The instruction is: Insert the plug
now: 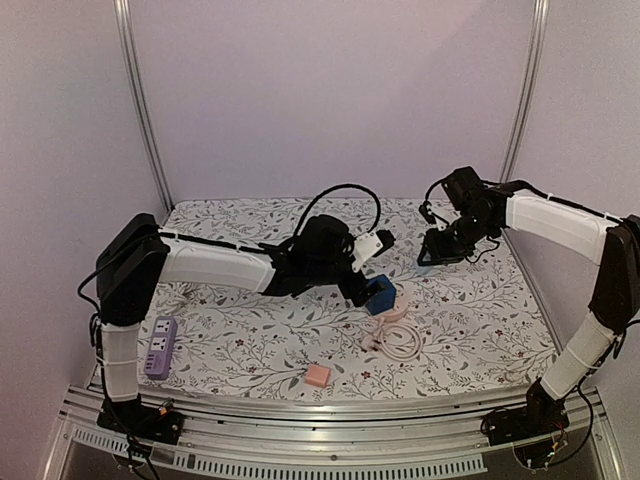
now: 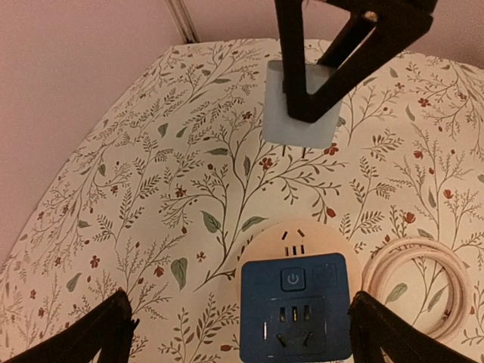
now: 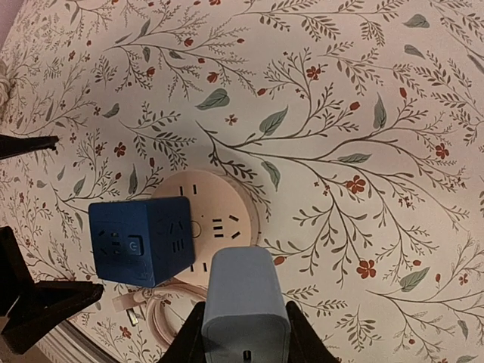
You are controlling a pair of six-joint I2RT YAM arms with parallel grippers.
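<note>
A light blue plug (image 3: 243,310) is held in my right gripper (image 3: 243,333), which is shut on it. In the left wrist view the plug (image 2: 299,106) hangs prongs-down above the cloth, beyond the sockets. A round pink socket hub (image 3: 219,219) lies on the floral cloth with a dark blue cube adapter (image 3: 140,240) plugged on its one side. My left gripper (image 2: 240,306) is open, its fingers either side of the blue cube (image 2: 295,306), the right finger close to it. From above, the cube (image 1: 379,296) sits under the left gripper (image 1: 365,285), and the right gripper (image 1: 432,255) hovers to its right.
A coiled pink cable (image 1: 398,338) lies just in front of the hub. A purple power strip (image 1: 158,347) lies at the front left and a small pink adapter (image 1: 317,375) near the front edge. Metal posts stand at the back corners.
</note>
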